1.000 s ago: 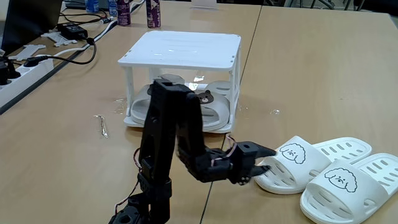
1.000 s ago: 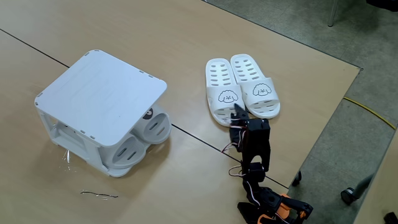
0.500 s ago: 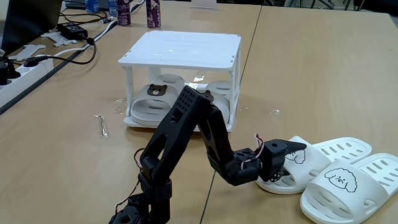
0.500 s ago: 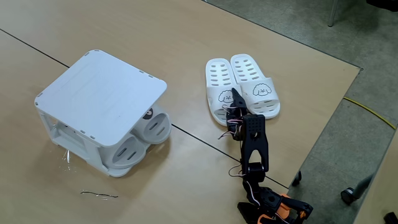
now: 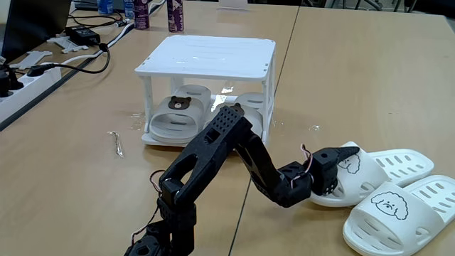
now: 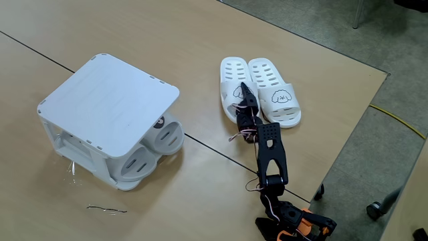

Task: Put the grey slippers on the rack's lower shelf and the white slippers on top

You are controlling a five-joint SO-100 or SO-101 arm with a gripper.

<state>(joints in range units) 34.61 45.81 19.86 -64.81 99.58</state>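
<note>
The white rack [image 5: 206, 53] [image 6: 107, 100] holds both grey slippers [image 5: 178, 114] [image 6: 164, 137] side by side on its lower shelf [image 5: 202, 141]; its slatted top is bare. The two white slippers [image 5: 377, 171] [image 6: 274, 94] lie together on the table away from the rack. My gripper [image 5: 340, 169] [image 6: 243, 99] is stretched out low to the nearer white slipper. Its jaws are shut on the edge of the dog-face strap, one finger lying over the strap. The strap hides the lower finger.
A thin metal wire [image 5: 116, 142] [image 6: 107, 209] lies on the table near the rack. Cables, a power strip [image 5: 28, 78] and bottles [image 5: 175, 16] sit at the far left. The table edge [image 6: 334, 154] runs close behind the white slippers.
The arm has stretched forward. The gripper went from short of the white slipper to its strap. That slipper has shifted slightly.
</note>
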